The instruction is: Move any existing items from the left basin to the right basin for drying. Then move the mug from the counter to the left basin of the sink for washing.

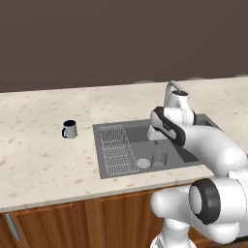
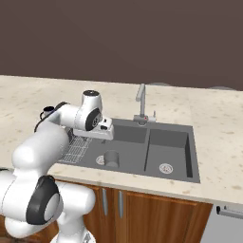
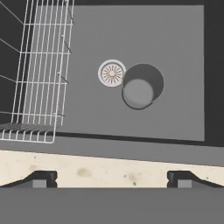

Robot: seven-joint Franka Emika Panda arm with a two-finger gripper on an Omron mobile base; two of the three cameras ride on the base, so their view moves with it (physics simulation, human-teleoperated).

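A small plain grey cup [image 3: 141,86] without a handle stands upright in the left basin [image 3: 175,52], right beside the round metal drain [image 3: 112,73]. My gripper [image 3: 112,179] hangs open above this basin, nearer its front rim than the cup [image 1: 159,158], with nothing between the fingers. From the side the gripper [image 1: 154,136] is well above the cup [image 2: 111,159]. The light grey mug [image 1: 69,129] with a dark inside stands on the counter [image 1: 43,160], left of the sink. The narrower right basin [image 2: 166,147] holds nothing but its drain.
A wire rack [image 3: 37,74] fills the left part of the left basin. The curved faucet [image 2: 141,103] rises behind the divider between the basins. Brown cabinets [image 1: 97,218] run below the counter, and a dark wall stands behind it.
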